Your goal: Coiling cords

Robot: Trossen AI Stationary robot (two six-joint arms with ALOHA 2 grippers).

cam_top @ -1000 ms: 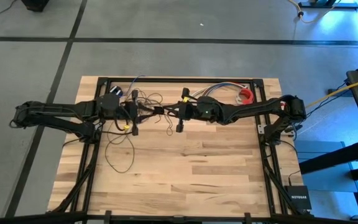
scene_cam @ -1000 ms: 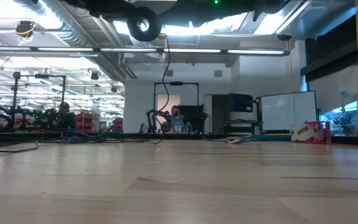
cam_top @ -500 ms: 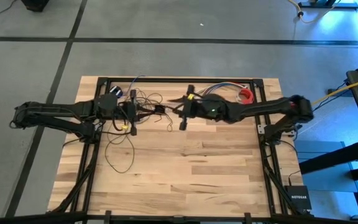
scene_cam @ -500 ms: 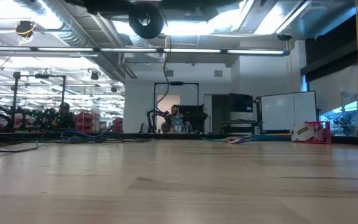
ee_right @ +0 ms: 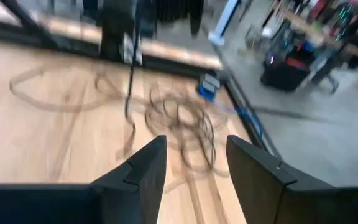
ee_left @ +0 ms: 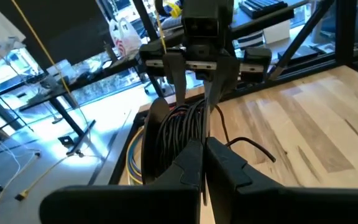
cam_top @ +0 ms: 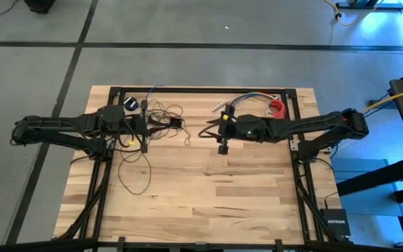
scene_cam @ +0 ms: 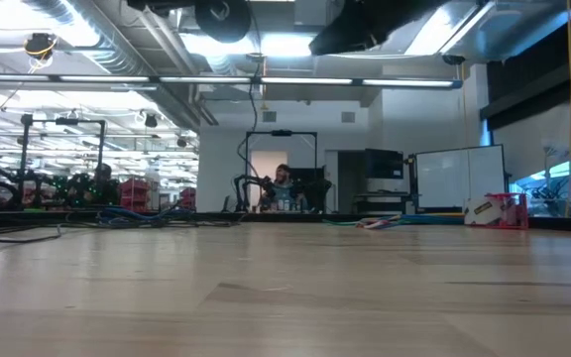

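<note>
— beside the table's (cam_top: 257, 203) far edge: cords (cam_top: 161, 120) part-bundled, left gripper (cam_top: 144, 128) clamped on the cord spool's rim.
— right gripper (cam_top: 223, 134)?
— fingers apart, empty, clear of cords; loose loops remain uncoiled.

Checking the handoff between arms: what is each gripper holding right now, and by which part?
The left gripper is shut on the black cord spool, pinching the rim of its side disc. The right gripper is open and holds nothing.

My overhead camera looks straight down; my low one looks level across the pale wooden plank table (scene_cam: 285, 288); wrist cameras face each other over it.
</note>
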